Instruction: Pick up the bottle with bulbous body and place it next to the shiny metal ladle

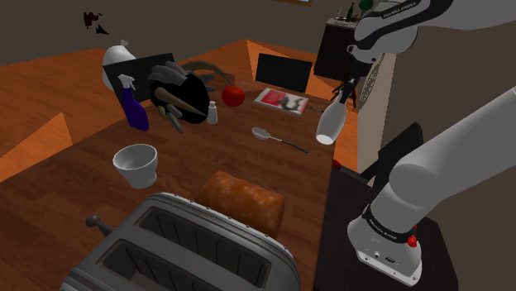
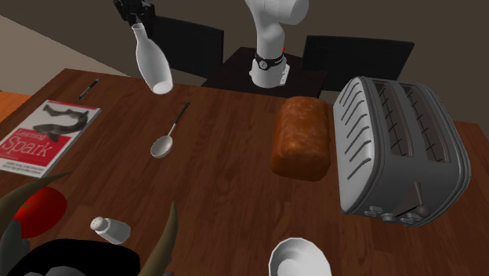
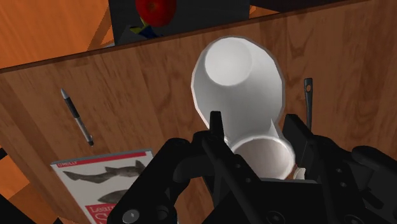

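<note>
White bottle (image 1: 331, 124) hung clasped by neck in end effector (image 3: 254, 127), above bench (image 1: 207, 157). Judged best: descend slowly, upright, landing just beside ladle (image 1: 277, 139), clear of handle.

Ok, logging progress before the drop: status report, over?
Jaws shut on white bottle by its neck. Bottle aloft, tilted, above table near ladle. Loaf and magazine lie apart from ladle.

White arm (image 1: 446, 157), dark joints (image 2: 268, 59), blk gripper (image 3: 254, 124)
</note>
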You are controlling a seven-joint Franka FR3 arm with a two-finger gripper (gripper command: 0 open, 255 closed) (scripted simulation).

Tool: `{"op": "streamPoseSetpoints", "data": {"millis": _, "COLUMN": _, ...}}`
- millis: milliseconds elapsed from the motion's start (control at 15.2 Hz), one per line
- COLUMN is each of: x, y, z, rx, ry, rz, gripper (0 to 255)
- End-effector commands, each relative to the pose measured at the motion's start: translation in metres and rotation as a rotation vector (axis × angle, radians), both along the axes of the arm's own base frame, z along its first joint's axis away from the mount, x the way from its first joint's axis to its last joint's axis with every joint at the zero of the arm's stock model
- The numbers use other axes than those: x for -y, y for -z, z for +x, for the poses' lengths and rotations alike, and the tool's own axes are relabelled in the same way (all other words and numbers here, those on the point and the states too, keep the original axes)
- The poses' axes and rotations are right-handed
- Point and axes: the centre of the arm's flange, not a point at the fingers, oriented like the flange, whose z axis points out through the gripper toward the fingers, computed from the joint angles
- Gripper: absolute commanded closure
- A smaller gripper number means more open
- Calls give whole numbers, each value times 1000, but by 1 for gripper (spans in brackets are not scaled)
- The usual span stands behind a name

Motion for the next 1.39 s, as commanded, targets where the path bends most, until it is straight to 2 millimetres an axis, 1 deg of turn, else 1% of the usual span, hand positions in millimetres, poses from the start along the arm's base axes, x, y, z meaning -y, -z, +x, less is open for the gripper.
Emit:
{"op": "streamPoseSetpoints", "data": {"millis": 0, "x": 0, "y": 0, "z": 0, "rx": 1, "ry": 0, "rz": 0, "gripper": 255}}
{"op": "streamPoseSetpoints", "data": {"millis": 132, "x": 0, "y": 0, "z": 0, "rx": 1, "ry": 0, "rz": 0, "gripper": 255}}
{"op": "streamPoseSetpoints", "data": {"millis": 198, "x": 0, "y": 0, "z": 0, "rx": 1, "ry": 0, "rz": 0, "gripper": 0}}
{"op": "streamPoseSetpoints", "data": {"millis": 528, "x": 0, "y": 0, "z": 0, "rx": 1, "ry": 0, "rz": 0, "gripper": 0}}
{"op": "streamPoseSetpoints", "data": {"millis": 726, "x": 1, "y": -39, "z": -3, "rx": 1, "ry": 0, "rz": 0, "gripper": 0}}
{"op": "streamPoseSetpoints", "data": {"millis": 792, "x": 1, "y": -50, "z": -3, "rx": 1, "ry": 0, "rz": 0, "gripper": 0}}
{"op": "streamPoseSetpoints", "data": {"millis": 1320, "x": 1, "y": -50, "z": -3, "rx": 1, "ry": 0, "rz": 0, "gripper": 0}}
